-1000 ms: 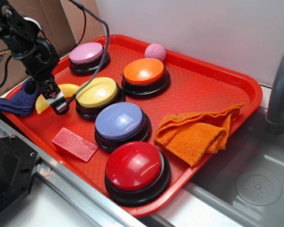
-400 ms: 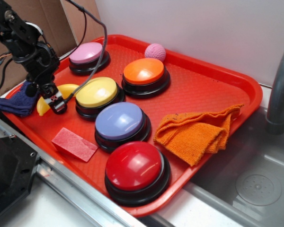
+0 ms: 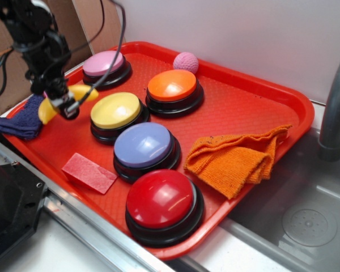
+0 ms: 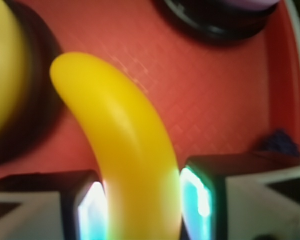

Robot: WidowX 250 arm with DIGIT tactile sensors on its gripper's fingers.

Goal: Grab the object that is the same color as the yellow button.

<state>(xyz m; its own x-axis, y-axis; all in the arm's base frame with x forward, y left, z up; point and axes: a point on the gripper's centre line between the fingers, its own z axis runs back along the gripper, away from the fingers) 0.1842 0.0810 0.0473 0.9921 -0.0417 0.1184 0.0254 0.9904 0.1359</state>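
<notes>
My jaws grip the banana (image 4: 127, 165) between both pads, its free end curving out beyond them. It hangs left of the yellow button (image 3: 115, 110), over the tray (image 3: 238, 96).

The banana (image 3: 48, 107) sits between the claw's (image 3: 61, 103) fingers, left of the yellow button (image 3: 115, 111).

Five buttons (image 3: 143, 144), two cloths (image 3: 235, 158), perhaps
</notes>
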